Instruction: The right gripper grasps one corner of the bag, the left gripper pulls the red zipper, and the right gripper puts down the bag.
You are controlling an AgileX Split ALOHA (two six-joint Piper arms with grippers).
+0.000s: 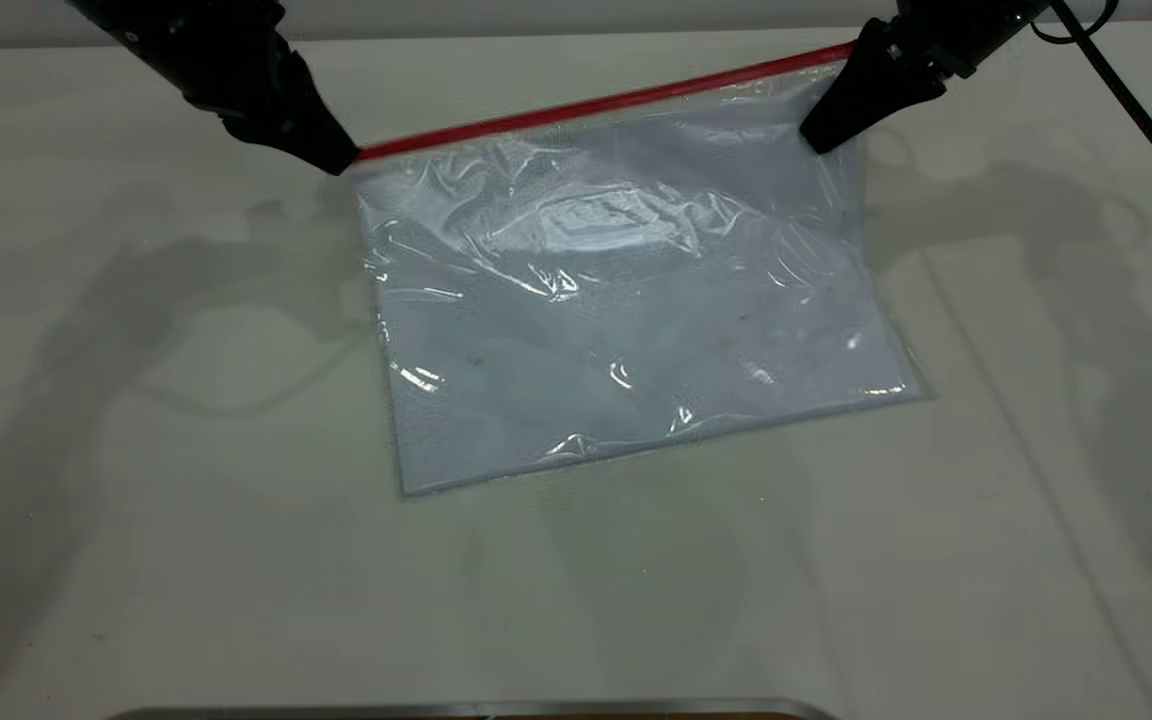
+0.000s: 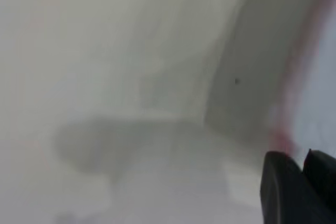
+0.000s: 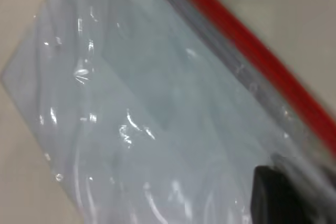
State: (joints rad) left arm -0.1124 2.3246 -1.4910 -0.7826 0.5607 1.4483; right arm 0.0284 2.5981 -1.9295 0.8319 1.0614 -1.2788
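While the right gripper [image 1: 821,135] pinches the bag [image 1: 626,300] at its red-tipped corner [image 1: 841,55], the left gripper [image 1: 341,160] pinches the red zipper [image 1: 596,105]; no writing readable.

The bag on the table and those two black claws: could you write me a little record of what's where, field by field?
bag: clear, paper inside, near edge on table, far edge lifted
zipper: red, along far edge
left gripper: at zipper's left end, jaws closed
right gripper: at bag's far right corner, jaws closed on it
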